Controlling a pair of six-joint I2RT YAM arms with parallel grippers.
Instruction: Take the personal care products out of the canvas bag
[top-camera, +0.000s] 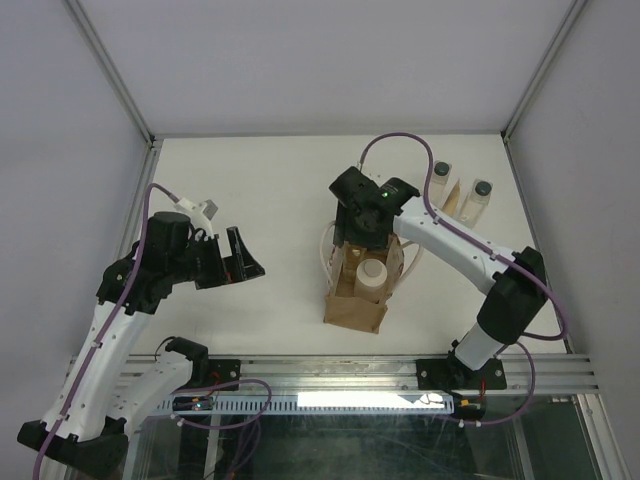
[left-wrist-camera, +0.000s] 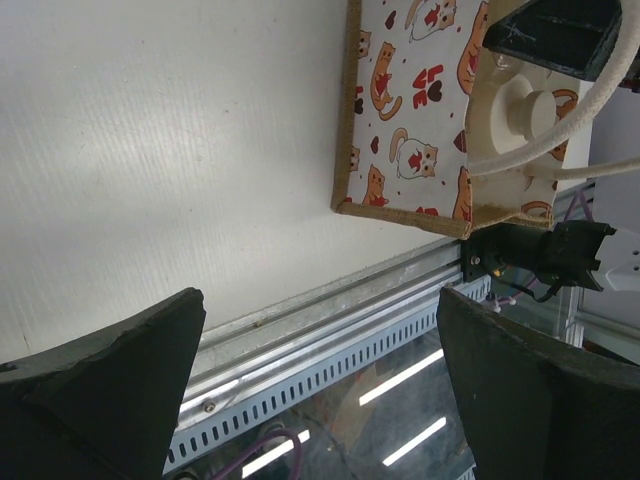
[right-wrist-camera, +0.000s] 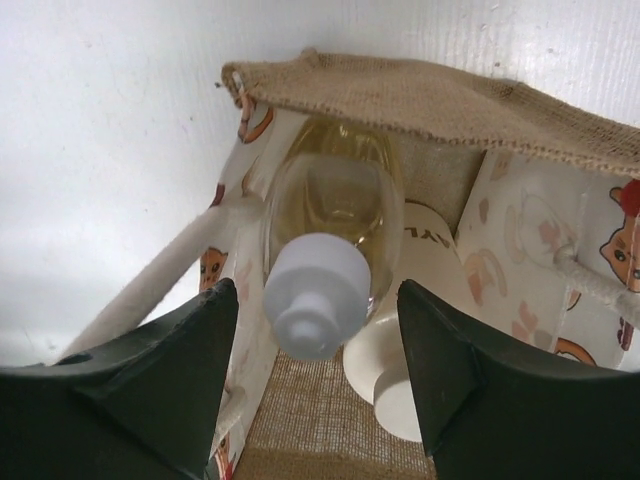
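The canvas bag (top-camera: 352, 312) is standing on the worktop (top-camera: 250, 180) near its front edge, mouth open to the overhead camera. The right arm (top-camera: 450, 235) is reaching over it from the right, with its head sitting right above the far side of the opening.

In the right wrist view, the right fingers (right-wrist-camera: 180, 380) are sitting partly open, one on each side of the amber bottle (right-wrist-camera: 330, 190). That bottle is leaning inside the bag with its white cap (right-wrist-camera: 312, 295) pointing up towards the camera. A sliver of space is showing between one finger and the bottle, so the fingers are not clamping it. I cannot tell whether the other finger is touching it.

The cream bottle (top-camera: 371, 277) is also sitting in the bag, just beside the amber one and nearer the front. A pale rope handle (right-wrist-camera: 170, 270) is hanging down the outside of the bag.

A clear bottle (top-camera: 440, 180) and a second clear bottle (top-camera: 478, 198), both with dark caps, are standing upright on the worktop. They are close together near the far right corner, well apart from the bag.

The left fingers (top-camera: 240, 258) are hovering over bare worktop to the left of the bag, spread wide and holding nothing. The left wrist view is showing a side of the bag printed with cats.
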